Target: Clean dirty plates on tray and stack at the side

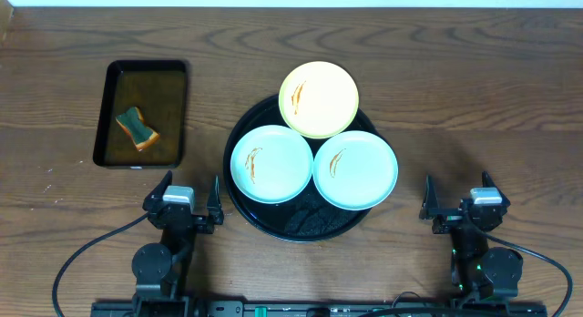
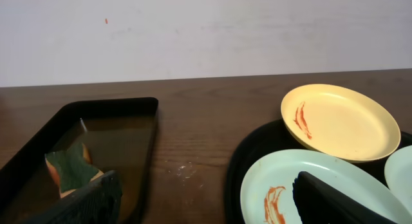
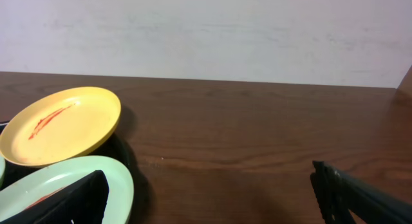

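Three dirty plates sit on the round black tray (image 1: 301,224): a pale yellow one (image 1: 318,98) at the back, overhanging the rim, and two mint-blue ones, left (image 1: 271,163) and right (image 1: 355,169). Each carries an orange-brown smear. My left gripper (image 1: 191,186) stands open near the front edge, left of the tray, holding nothing. In the left wrist view the left gripper (image 2: 206,205) frames bare wood, with the left mint plate (image 2: 277,185) behind its right finger. My right gripper (image 1: 457,188) stands open and empty to the right of the tray. The right gripper (image 3: 209,195) has the right mint plate (image 3: 71,169) at its left finger.
A rectangular black tray (image 1: 107,117) with a brownish bottom lies at the left, holding a green-and-orange sponge (image 1: 138,128). Bare wooden table stretches right of the round tray. A pale wall backs the table's far edge.
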